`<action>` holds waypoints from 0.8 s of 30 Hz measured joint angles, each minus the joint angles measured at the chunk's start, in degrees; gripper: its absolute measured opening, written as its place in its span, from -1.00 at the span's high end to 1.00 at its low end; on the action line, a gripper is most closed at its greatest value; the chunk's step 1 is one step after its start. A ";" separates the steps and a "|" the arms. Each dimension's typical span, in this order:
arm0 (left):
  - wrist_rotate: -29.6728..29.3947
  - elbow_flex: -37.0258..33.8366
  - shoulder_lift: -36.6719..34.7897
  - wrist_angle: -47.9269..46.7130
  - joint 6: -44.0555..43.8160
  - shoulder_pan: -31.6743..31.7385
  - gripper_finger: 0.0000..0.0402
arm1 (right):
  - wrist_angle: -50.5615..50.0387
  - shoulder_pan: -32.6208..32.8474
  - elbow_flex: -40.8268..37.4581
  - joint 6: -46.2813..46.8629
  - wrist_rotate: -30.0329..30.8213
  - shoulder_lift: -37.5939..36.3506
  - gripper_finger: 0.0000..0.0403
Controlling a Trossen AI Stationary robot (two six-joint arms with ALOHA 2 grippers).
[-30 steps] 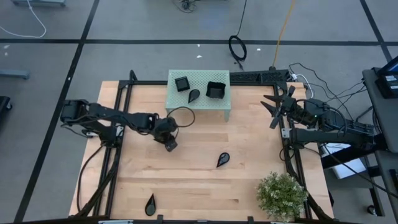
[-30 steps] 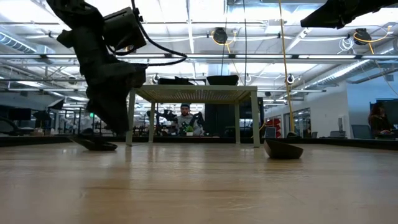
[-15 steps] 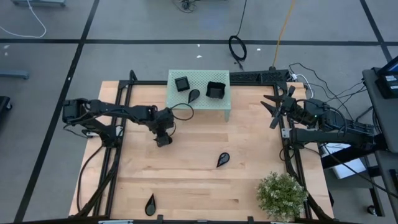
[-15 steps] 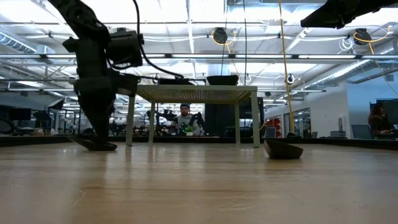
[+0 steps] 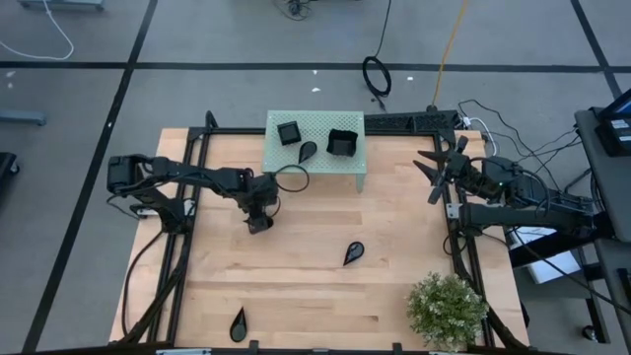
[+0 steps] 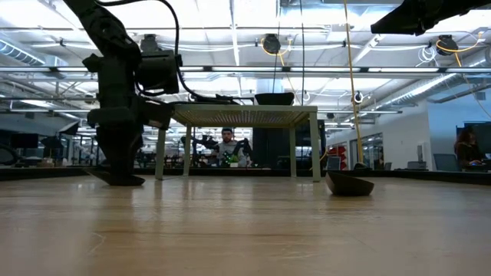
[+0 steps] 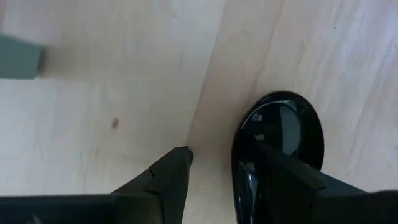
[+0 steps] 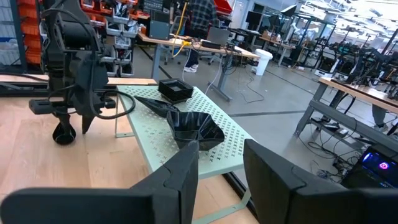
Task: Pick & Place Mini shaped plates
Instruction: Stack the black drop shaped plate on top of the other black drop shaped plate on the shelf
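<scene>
Left end effector (image 7: 221,171) straddling plate (image 7: 280,146) rim

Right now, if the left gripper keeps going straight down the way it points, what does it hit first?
Probably the black plate: the left gripper points down, open, one finger over the plate's rim, the other over bare table.

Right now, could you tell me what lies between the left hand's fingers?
In the left wrist view, the left hand straddles a black plate's rim, with bare wooden table between its fingers.
</scene>
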 joint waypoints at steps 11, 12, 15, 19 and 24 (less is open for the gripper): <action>0.91 -0.16 -0.76 -0.55 -7.71 -2.06 0.94 | -0.02 0.00 0.00 0.01 0.01 0.00 0.42; 2.19 -0.23 -1.13 -0.54 -8.42 -2.22 0.95 | -0.02 0.00 0.00 0.02 0.00 0.00 0.42; 4.70 -0.43 -3.56 -0.70 -10.30 -2.86 0.93 | -0.02 0.00 0.00 0.01 0.01 0.00 0.42; 6.23 -0.46 -8.77 -0.17 -13.55 -3.10 0.97 | -0.02 0.00 0.00 0.02 0.00 0.00 0.42; 6.80 -0.44 -15.69 6.06 -20.20 -3.12 0.95 | 0.00 0.00 0.00 0.00 0.00 0.00 0.42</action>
